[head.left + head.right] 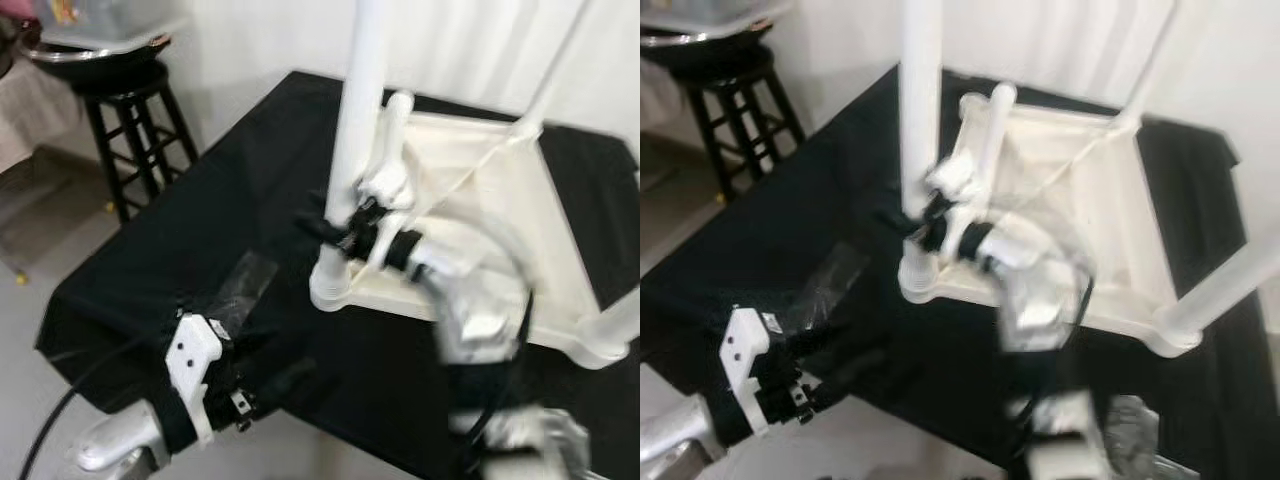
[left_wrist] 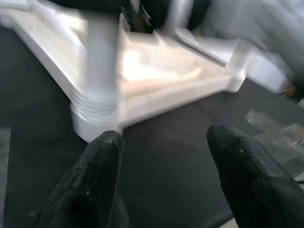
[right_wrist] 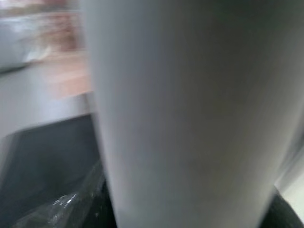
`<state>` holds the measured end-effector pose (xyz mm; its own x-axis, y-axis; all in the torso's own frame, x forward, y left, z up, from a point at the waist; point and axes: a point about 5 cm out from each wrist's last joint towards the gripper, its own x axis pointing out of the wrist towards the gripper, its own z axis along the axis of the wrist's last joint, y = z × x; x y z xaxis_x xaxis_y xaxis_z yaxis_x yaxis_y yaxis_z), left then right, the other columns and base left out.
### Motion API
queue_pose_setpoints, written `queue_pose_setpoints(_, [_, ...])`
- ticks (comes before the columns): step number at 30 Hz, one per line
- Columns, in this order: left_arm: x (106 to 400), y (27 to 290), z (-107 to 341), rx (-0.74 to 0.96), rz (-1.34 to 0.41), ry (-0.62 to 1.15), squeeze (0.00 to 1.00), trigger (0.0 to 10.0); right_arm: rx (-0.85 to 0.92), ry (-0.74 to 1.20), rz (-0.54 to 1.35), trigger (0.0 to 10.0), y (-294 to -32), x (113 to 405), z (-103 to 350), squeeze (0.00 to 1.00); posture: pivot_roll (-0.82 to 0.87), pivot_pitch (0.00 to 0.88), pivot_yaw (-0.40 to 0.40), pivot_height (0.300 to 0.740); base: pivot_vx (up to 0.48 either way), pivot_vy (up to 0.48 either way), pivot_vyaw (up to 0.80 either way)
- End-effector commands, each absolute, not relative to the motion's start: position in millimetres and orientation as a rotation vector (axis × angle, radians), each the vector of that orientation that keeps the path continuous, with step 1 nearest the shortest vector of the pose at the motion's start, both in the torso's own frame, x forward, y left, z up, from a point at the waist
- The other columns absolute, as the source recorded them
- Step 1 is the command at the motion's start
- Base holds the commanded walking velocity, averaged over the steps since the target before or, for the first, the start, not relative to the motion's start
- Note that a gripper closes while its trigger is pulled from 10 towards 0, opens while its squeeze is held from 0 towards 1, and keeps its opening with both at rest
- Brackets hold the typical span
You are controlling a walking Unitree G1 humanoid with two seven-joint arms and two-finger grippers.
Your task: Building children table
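Children's table [image 1: 480, 200] lies inverted on black tabletop [image 1: 200, 240]; three legs counted upright. Right tool [image 1: 345, 232] grips near-corner leg [image 1: 355, 120]. Left tool [image 2: 164, 156] open, empty.

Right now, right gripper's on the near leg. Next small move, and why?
Probably keep twisting the leg into its corner socket. The right gripper wraps it low down; the leg stands upright, its ribbed end down on the socket. The left gripper hovers open nearby.

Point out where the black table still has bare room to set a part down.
Bare black table lies between its left edge and the upturned white tabletop, and ahead of the left gripper around the clear plastic wrap. It is crowded at the near leg, where the right gripper works.
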<state>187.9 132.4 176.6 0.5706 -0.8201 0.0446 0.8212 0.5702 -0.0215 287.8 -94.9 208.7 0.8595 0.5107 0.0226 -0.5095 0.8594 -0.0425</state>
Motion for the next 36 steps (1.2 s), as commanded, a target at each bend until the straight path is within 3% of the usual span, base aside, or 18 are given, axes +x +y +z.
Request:
queue_pose_setpoints(1, [186.5, 131.0, 173.9, -0.046, -1.004, -0.016, 0.0, 10.0, -0.024, 0.237, 0.395, 0.0, -110.4, 282.9, 167.9, 0.0, -0.02, 0.204, -0.018, 0.74, 0.0, 0.0, 0.0])
queue_pose_setpoints(7, [192.8, 128.7, 171.1, -0.078, -1.057, -0.006, 0.0, 10.0, -0.081, 0.185, 0.425, 0.0, -112.1, 295.2, 177.2, 0.0, -0.02, 0.171, -0.016, 0.74, 0.0, 0.0, 0.0])
queue_pose_setpoints(8, [194.1, 128.4, 170.7, -0.078, -1.061, -0.008, 0.0, 10.0, -0.097, 0.183, 0.427, 2.8, -113.5, 300.5, 181.0, 0.0, -0.02, 0.169, -0.016, 0.74, 0.0, 0.0, 0.0])
queue_pose_setpoints(9, [194.1, 128.4, 170.7, -0.078, -1.061, -0.008, 0.0, 10.0, -0.097, 0.183, 0.427, 2.8, -113.5, 300.5, 181.0, 0.0, -0.02, 0.169, -0.016, 0.74, 0.0, 0.0, 0.0])
queue_pose_setpoints(10, [195.0, 128.1, 170.4, -0.078, -1.061, -0.011, 0.0, 10.0, -0.108, 0.181, 0.447, 10.0, -115.1, 306.3, 185.1, 0.0, -0.02, 0.166, -0.017, 0.74, 0.0, 0.0, 0.0])
queue_pose_setpoints(11, [195.0, 127.5, 169.8, -0.077, -1.057, -0.015, 0.0, 10.0, -0.116, 0.181, 0.483, 10.0, -116.0, 311.0, 189.0, 0.4, -0.02, 0.16, -0.017, 0.74, 0.0, 0.0, 0.0])
queue_pose_setpoints(13, [194.7, 127.2, 169.3, -0.077, -1.053, -0.018, 0.0, 10.0, -0.102, 0.168, 0.507, 10.0, -118.2, 316.1, 193.9, 0.4, -0.02, 0.16, -0.017, 0.74, 0.0, 0.0, 0.0])
queue_pose_setpoints(14, [194.9, 126.5, 168.5, -0.078, -1.053, -0.021, 0.0, 10.0, -0.076, 0.147, 0.587, 10.0, -116.3, 317.1, 203.7, 1.0, -0.01, 0.149, -0.02, 0.74, 0.0, 0.0, 0.0])
queue_pose_setpoints(16, [195.2, 126.0, 167.9, -0.077, -1.055, -0.022, 0.0, 10.0, -0.058, 0.12, 0.658, 10.0, -115.2, 318.4, 214.2, 1.0, -0.01, 0.147, -0.02, 0.74, 0.0, 0.0, 0.0])
queue_pose_setpoints(19, [197.9, 125.1, 165.9, -0.074, -1.059, -0.023, 0.0, 10.0, -0.139, -0.05, 0.954, 10.0, -116.7, 322.3, 248.9, 1.0, -0.01, 0.132, -0.019, 0.74, 0.0, 0.0, 0.0])
queue_pose_setpoints(20, [198.7, 124.8, 165.5, -0.07, -1.059, -0.026, 0.0, 10.0, -0.172, -0.077, 1.059, 10.0, -119.4, 323.1, 253.4, 0.63, -0.01, 0.126, -0.022, 0.74, 0.0, 0.0, 0.0])
queue_pose_setpoints(21, [198.7, 124.8, 165.5, -0.07, -1.059, -0.026, 0.0, 10.0, -0.172, -0.077, 1.059, 10.0, -119.4, 323.1, 253.4, 0.63, -0.01, 0.126, -0.022, 0.74, 0.0, 0.0, 0.0])
queue_pose_setpoints(22, [199.7, 124.0, 165.0, -0.062, -1.06, -0.031, 0.0, 10.0, -0.207, -0.08, 1.191, 10.0, -123.3, 325.9, 254.8, 0.0, 0.0, 0.118, -0.025, 0.74, 0.0, 0.0, 0.0])
queue_pose_setpoints(25, [200.5, 122.6, 164.4, -0.049, -1.061, -0.037, 0.0, 10.0, -0.201, -0.048, 1.335, 10.0, -123.7, 332.4, 253.3, 0.0, 0.0, 0.113, -0.027, 0.74, 0.0, 0.0, 0.0])
queue_pose_setpoints(33, [200.3, 121.6, 165.2, -0.049, -1.052, -0.053, 0.0, 10.0, -0.168, 0.023, 1.409, 10.0, -120.1, 353.8, 245.5, 0.0, 0.03, 0.116, -0.032, 0.74, 0.0, 0.0, 0.0])
queue_pose_setpoints(34, [200.3, 121.5, 165.5, -0.052, -1.053, -0.055, 0.0, 10.0, -0.15, 0.048, 1.412, 1.7, -121.2, 358.9, 241.3, 0.0, 0.03, 0.118, -0.034, 0.74, 0.0, 0.0, 0.0])
queue_pose_setpoints(35, [200.3, 121.4, 165.7, -0.055, -1.054, -0.057, 0.0, 10.0, -0.138, 0.066, 1.415, 1.7, -122.1, 362.1, 238.4, 0.0, 0.04, 0.119, -0.035, 0.74, 0.0, 0.0, 0.0])
queue_pose_setpoints(36, [200.2, 121.4, 165.9, -0.059, -1.055, -0.058, 0.0, 10.0, -0.124, 0.083, 1.429, 0.0, -123.2, 363.6, 236.2, 0.0, 0.04, 0.123, -0.039, 0.74, 0.0, 0.0, 0.0])
